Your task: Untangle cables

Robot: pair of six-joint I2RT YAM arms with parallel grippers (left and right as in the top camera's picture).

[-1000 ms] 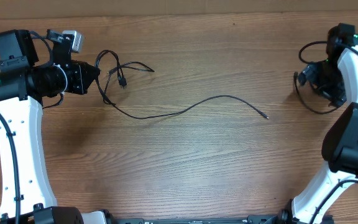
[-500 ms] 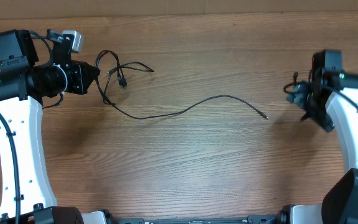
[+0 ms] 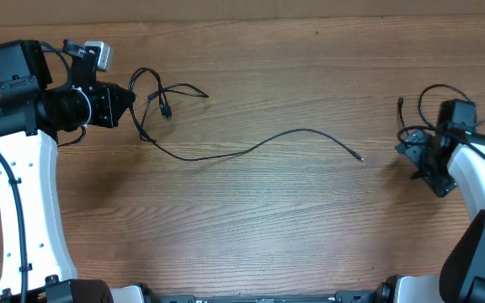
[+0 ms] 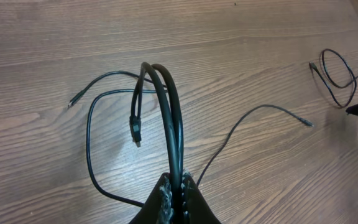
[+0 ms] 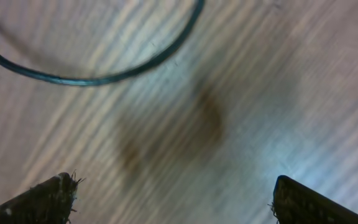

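Observation:
Thin black cables [image 3: 172, 91] lie tangled at the back left, and one long strand [image 3: 259, 143] trails right to a silver tip [image 3: 360, 157]. My left gripper [image 3: 135, 99] is shut on a doubled loop of these cables [image 4: 166, 99], pinched between its fingertips [image 4: 178, 186]. A small plug [image 4: 135, 130] hangs beside the loop. Another looped cable [image 3: 434, 94] lies at the far right. My right gripper [image 3: 410, 160] hovers just in front of that loop, open. In the right wrist view its gripper [image 5: 176, 200] holds nothing, and a blurred cable [image 5: 104, 78] curves above it.
The wooden table [image 3: 251, 227] carries only the cables. The left arm's white link [image 3: 15, 202] runs along the left edge and the right arm's link [image 3: 482, 181] along the right edge.
The right arm has swung from the back right toward the front, leaving the looped cable behind it on the table. The left arm and its cables have not moved.

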